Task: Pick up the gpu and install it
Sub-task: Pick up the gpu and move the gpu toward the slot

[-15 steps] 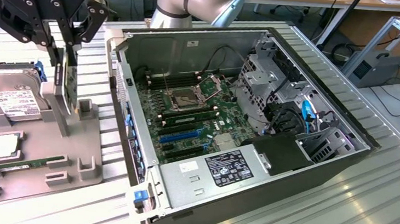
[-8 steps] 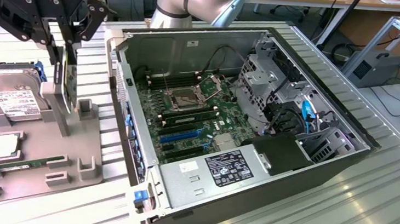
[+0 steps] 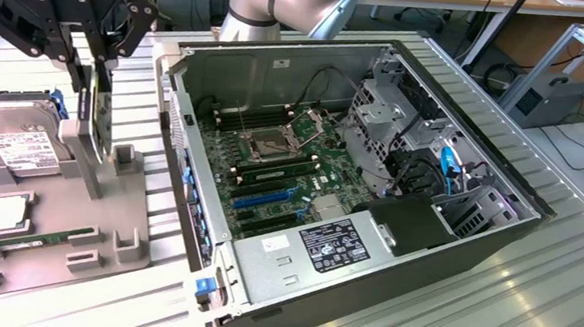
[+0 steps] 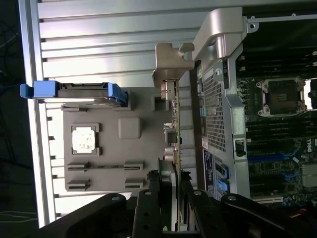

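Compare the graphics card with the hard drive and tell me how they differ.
The graphics card stands upright on edge; the hard drive also stands on edge, label to the side. The graphics card is a thin dark board with a silver bracket; the hard drive is a boxy silver block with blue rails. The gripper grips the graphics card; the hard drive is untouched. Both are at the grey tray.

My gripper point(image 3: 91, 80) runs off the exterior view's upper edge, and my arm point(image 3: 286, 2) is cut off there too. The card point(image 3: 103, 121) I am clamped on stands edge-on, so its faces are hidden, and the far corner of the hard drive point(image 3: 15, 145) lies behind it. The print on the drive's label and on the sticker point(image 3: 332, 244) in the computer case point(image 3: 456, 247) is too small to read.
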Motion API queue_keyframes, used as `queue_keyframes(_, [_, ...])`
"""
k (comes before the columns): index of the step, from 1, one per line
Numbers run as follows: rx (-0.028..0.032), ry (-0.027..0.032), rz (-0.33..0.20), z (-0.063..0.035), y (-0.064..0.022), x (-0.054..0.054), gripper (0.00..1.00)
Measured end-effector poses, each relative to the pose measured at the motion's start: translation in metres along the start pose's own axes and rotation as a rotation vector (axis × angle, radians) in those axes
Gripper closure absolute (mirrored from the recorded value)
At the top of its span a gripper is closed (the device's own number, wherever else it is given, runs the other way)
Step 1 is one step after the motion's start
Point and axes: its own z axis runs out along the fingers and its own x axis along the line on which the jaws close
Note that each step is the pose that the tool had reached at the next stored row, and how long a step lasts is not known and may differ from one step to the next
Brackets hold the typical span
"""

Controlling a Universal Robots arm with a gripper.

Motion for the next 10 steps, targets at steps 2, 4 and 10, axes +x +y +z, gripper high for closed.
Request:
queue_keyframes(2, [0.0000, 0.0000, 0.000, -0.0007, 0.0000, 0.0000, 0.73])
queue_keyframes(4, [0.0000, 0.0000, 0.000, -0.0014, 0.0001, 0.0000, 0.73])
queue_keyframes(10, [-0.0001, -0.0001, 0.000, -0.0032, 0.0002, -0.0001, 0.73])
